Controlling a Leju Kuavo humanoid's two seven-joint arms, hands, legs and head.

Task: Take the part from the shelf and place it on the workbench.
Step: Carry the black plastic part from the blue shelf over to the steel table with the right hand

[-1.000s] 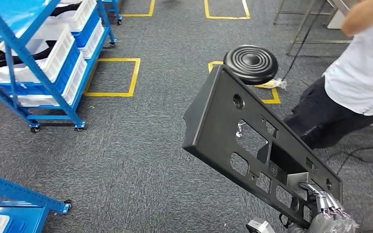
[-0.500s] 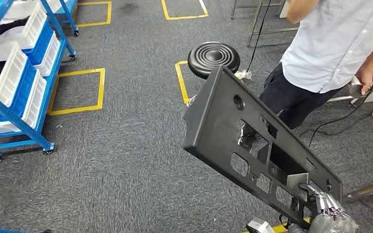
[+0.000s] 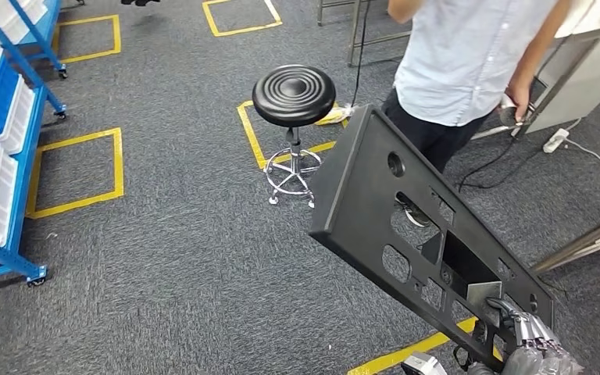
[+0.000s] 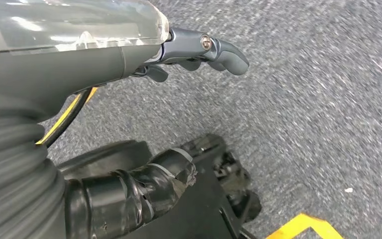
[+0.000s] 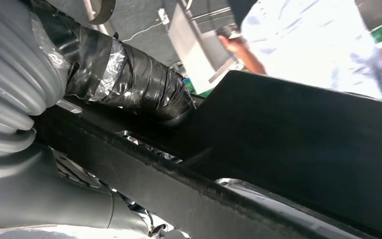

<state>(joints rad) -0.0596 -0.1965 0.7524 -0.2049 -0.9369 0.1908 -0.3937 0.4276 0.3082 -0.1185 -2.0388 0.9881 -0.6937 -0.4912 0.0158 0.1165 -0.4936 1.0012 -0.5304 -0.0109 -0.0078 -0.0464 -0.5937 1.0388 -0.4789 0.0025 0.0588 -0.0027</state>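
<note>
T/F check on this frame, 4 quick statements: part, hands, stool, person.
1. The right hand holds the black panel part at its lower end. True.
2. The part lies flat on a workbench. False: it is carried tilted above the carpet.
3. The left hand holds a white bin. False: it holds nothing.
4. A person in a light shirt stands beyond the part, right of the black stool. True.

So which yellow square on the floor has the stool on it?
The middle one: the black stool stands on it. The other yellow squares, by the blue shelf and further back, have nothing in them.
</note>
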